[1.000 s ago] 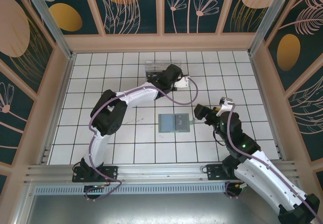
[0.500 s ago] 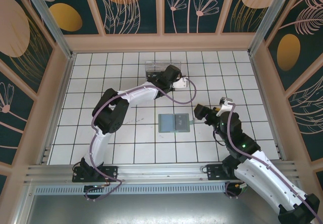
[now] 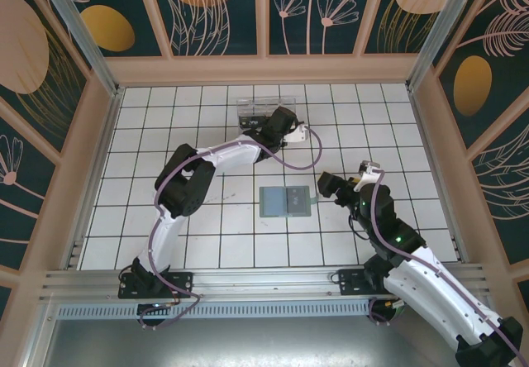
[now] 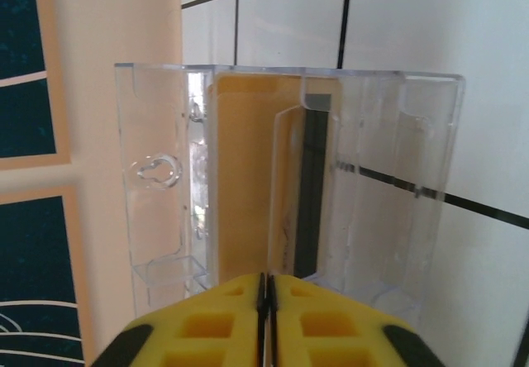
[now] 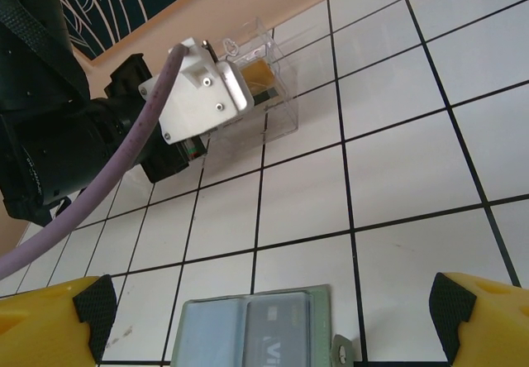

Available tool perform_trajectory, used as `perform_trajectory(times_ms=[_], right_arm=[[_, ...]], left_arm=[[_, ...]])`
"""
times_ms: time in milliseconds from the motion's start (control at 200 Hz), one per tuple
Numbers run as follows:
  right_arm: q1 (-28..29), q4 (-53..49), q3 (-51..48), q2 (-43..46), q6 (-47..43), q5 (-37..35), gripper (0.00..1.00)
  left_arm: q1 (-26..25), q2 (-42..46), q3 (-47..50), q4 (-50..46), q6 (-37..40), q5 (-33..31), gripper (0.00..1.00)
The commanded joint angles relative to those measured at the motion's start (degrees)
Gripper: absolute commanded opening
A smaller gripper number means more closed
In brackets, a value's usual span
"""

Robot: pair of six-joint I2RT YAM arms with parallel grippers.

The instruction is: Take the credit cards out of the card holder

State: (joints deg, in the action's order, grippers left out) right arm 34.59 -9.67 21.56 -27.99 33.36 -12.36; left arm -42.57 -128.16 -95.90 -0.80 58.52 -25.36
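Left gripper point(image 4: 264, 280): pads clenched together, at the open end of clear plastic box point(image 4: 157, 169) containing tan credit card point(image 4: 244, 177) and black credit card point(image 4: 312, 193). Right gripper point(image 5: 269, 313): spread wide, well above and to the right of card holder point(image 5: 223, 334), unfolded on tiled table point(image 3: 207, 243)

Bright, even light, soft shadows; the left hand point(image 4: 264, 281) looks slightly blurred close-up.

Unfolded card holder point(image 5: 248, 331) well below and to the left of wide-apart tips of right gripper point(image 5: 273, 305)
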Motion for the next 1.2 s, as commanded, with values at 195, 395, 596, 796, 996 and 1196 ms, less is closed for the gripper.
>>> perform_trajectory(times_ms=[195, 395, 596, 796, 996, 1196], right_arm=[[-0.16, -0.23, -1.42, 0.59, 0.91, 0.80, 0.99], [-0.37, -0.09, -1.43, 0.45, 0.91, 0.91, 0.99], [-0.58, 0.13, -1.52, 0.09, 0.70, 1.27, 0.99], [-0.80, 0.44, -1.34, -1.26, 0.21, 2.29, 0.99], [-0.81, 1.09, -0.74, -5.32, -0.15, 4.79, 0.99], [-0.55, 2.68, -0.73, -10.09, 0.20, 8.59, 0.99]], left_arm=[[2.04, -3.67, -4.29, 6.62, -0.34, -3.74, 0.19], [2.23, -3.88, -5.29, 6.24, -1.90, -3.29, 0.24], [2.24, -1.65, -6.25, 4.11, -5.83, -1.69, 0.36], [2.22, 3.94, -5.78, 1.60, -16.88, 0.03, 0.45], [2.23, 13.56, -0.37, 1.14, -33.07, 0.33, 0.50], [2.23, 27.02, 12.86, 3.26, -52.68, 2.38, 0.80]])
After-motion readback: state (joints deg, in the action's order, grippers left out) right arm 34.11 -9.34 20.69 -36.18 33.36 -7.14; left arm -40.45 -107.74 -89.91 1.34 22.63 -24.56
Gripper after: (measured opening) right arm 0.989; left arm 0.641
